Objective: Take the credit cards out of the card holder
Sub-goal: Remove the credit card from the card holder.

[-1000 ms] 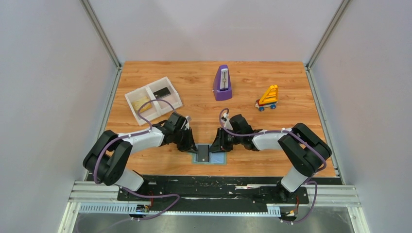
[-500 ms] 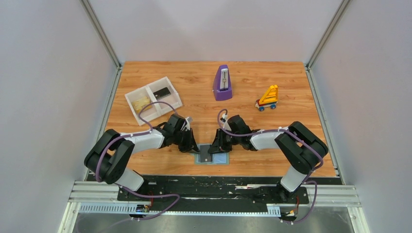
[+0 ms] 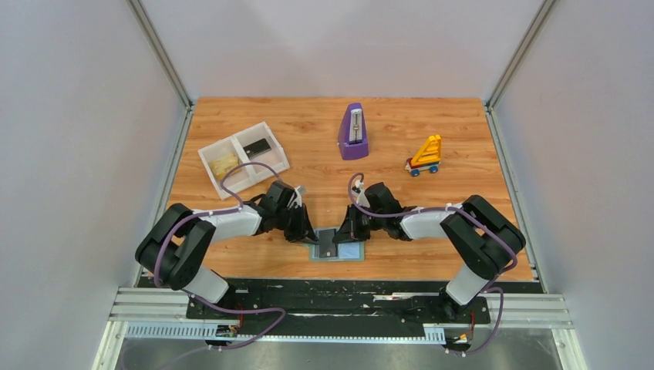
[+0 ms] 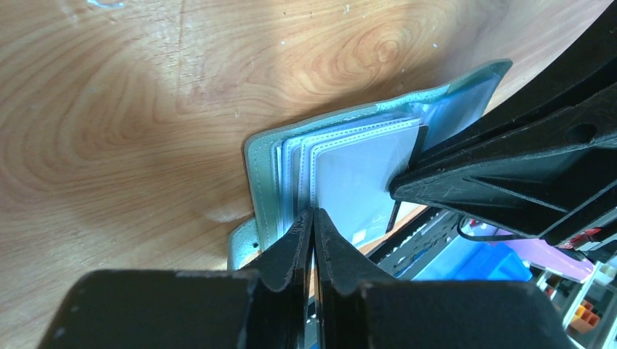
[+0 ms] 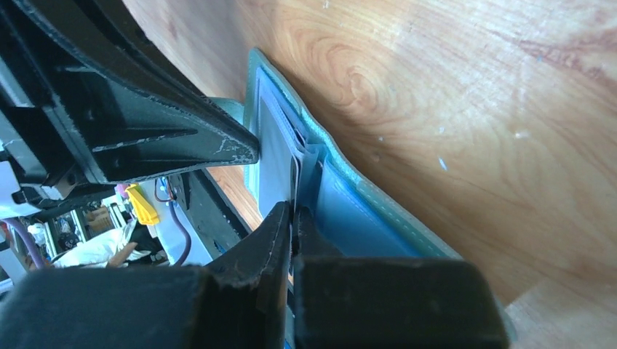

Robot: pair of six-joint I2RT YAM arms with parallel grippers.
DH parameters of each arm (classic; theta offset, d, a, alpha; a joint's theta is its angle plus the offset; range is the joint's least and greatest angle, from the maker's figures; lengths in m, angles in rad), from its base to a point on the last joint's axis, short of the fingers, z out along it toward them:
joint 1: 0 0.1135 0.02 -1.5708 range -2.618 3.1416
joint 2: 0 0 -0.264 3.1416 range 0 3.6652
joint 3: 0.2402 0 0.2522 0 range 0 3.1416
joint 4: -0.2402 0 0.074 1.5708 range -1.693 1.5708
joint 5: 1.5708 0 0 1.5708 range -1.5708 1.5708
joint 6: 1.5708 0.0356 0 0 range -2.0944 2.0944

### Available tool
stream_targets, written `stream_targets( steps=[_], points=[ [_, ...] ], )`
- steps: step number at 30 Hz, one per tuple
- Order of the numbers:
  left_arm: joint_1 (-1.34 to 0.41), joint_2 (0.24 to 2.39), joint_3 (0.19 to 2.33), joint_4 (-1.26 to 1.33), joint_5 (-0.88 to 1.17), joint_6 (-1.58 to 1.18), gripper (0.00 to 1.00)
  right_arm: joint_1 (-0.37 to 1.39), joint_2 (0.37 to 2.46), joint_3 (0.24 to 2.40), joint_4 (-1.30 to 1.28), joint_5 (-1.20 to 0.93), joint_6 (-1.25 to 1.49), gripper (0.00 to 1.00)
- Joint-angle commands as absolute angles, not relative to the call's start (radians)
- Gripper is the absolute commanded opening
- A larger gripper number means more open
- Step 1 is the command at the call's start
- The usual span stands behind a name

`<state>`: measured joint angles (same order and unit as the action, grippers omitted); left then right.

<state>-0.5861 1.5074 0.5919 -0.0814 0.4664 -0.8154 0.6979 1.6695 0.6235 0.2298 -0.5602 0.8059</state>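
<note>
The pale teal card holder (image 3: pixel 352 252) lies open near the table's front edge, its clear pocket leaves fanned up (image 4: pixel 342 174). My left gripper (image 3: pixel 308 233) (image 4: pixel 313 212) is shut on the edge of one pocket leaf. My right gripper (image 3: pixel 345 231) (image 5: pixel 294 207) faces it from the other side, shut on the thin edge of a dark credit card (image 3: pixel 327 243) (image 4: pixel 396 215) that sits between the leaves (image 5: pixel 295 174). The holder's teal cover (image 5: pixel 364 211) lies flat under the right fingers. Most of that card is inside the pocket.
A white two-compartment tray (image 3: pixel 266 129) at the back left holds a yellowish card (image 3: pixel 224 163) and a dark card (image 3: pixel 257 146). A purple metronome (image 3: pixel 353 132) and a yellow toy (image 3: pixel 425 156) stand farther back. The black base rail (image 3: pixel 339 289) runs just in front of the holder.
My right gripper has closed onto the dark card's edge. My left gripper and the holder have shifted slightly to the right.
</note>
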Motion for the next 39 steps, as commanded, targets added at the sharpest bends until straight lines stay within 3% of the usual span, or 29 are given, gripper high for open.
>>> stream_targets(
  steps=[1, 5, 8, 12, 22, 31, 34, 39],
  points=[
    [-0.597, 1.563, 0.542, -0.122, 0.383, -0.793, 0.13, 0.679, 1.624, 0.593, 0.309, -0.635, 0.758, 0.00],
    [-0.597, 1.561, 0.531, -0.130, 0.364, -0.792, 0.13, 0.661, 1.625, 0.591, 0.304, -0.683, 0.729, 0.00],
    [-0.597, 1.570, 0.531, -0.123, 0.365, -0.793, 0.13, 0.650, 1.639, 0.592, 0.311, -0.741, 0.721, 0.11],
    [-0.596, 1.572, 0.530, -0.117, 0.370, -0.798, 0.13, 0.643, 1.654, 0.568, 0.399, -0.809, 0.757, 0.00],
    [-0.597, 1.577, 0.538, -0.153, 0.345, -0.795, 0.13, 0.599, 1.619, 0.561, 0.306, -0.783, 0.707, 0.04],
    [-0.597, 1.580, 0.542, -0.152, 0.353, -0.804, 0.13, 0.577, 1.631, 0.566, 0.301, -0.866, 0.693, 0.00],
    [-0.597, 1.578, 0.542, -0.155, 0.349, -0.807, 0.13, 0.575, 1.615, 0.575, 0.259, -0.844, 0.680, 0.05],
    [-0.596, 1.579, 0.544, -0.157, 0.352, -0.811, 0.13, 0.573, 1.595, 0.578, 0.236, -0.826, 0.684, 0.00]
  ],
)
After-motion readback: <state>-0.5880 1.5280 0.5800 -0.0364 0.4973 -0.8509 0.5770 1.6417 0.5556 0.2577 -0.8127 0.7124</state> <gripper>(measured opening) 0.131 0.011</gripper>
